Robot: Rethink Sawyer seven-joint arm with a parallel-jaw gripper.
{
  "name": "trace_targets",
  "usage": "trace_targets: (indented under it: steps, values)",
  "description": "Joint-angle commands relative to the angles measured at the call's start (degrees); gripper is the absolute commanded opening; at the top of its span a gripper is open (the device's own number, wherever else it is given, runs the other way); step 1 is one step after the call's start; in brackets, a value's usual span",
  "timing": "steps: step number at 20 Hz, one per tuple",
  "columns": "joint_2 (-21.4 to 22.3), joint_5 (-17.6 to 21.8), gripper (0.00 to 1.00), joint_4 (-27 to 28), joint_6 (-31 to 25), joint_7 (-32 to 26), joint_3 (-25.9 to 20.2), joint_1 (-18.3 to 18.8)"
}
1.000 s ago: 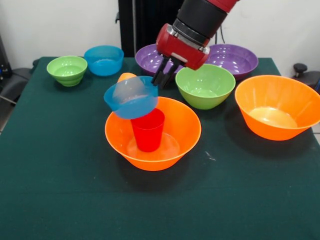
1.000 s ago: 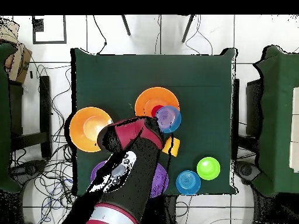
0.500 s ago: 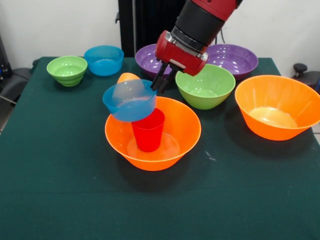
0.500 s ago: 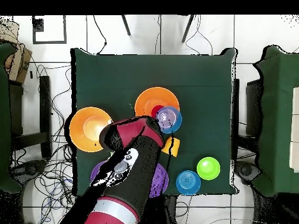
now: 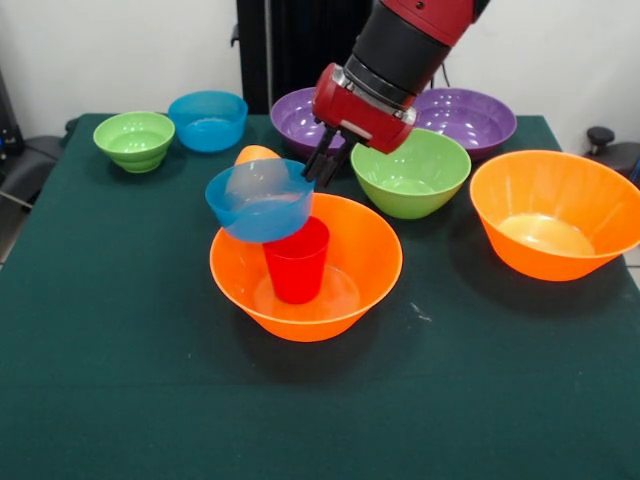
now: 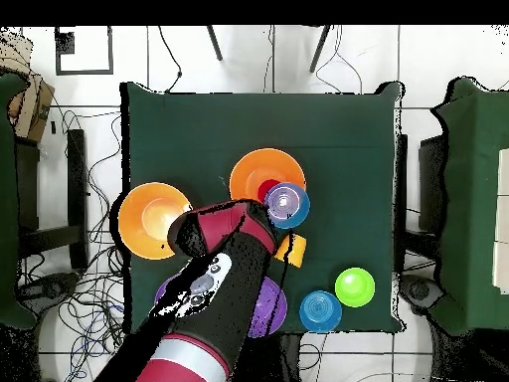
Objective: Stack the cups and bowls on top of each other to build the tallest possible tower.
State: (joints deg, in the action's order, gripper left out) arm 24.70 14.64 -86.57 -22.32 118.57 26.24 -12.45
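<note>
Above the red cup (image 5: 296,259) (standing in an orange bowl (image 5: 306,266)), the gripper (image 5: 320,168) is pinching a small blue bowl (image 5: 260,200) by its rim, tilted

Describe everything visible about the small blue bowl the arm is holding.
The small blue bowl is translucent glossy plastic, round, with a plain rim. The pincer grips its right rim, holding it tilted with its opening partly toward the camera. It hangs over the red cup, which stands upright inside the large orange bowl; whether the two touch cannot be told. It looks empty.
</note>
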Motion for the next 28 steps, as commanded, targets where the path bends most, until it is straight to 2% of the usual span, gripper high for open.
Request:
trace_targets:
  steps: [1,13,28]
  values:
    - [-1.16,-2.62,0.0,2.56,2.27,10.27,-2.87,-1.24]
    - [-3.35,-5.18,0.0,2.17,4.11,11.8,-0.82,-3.39]
    - [-4.36,-8.0,0.0,2.87,4.53,10.68,-0.09,-3.64]
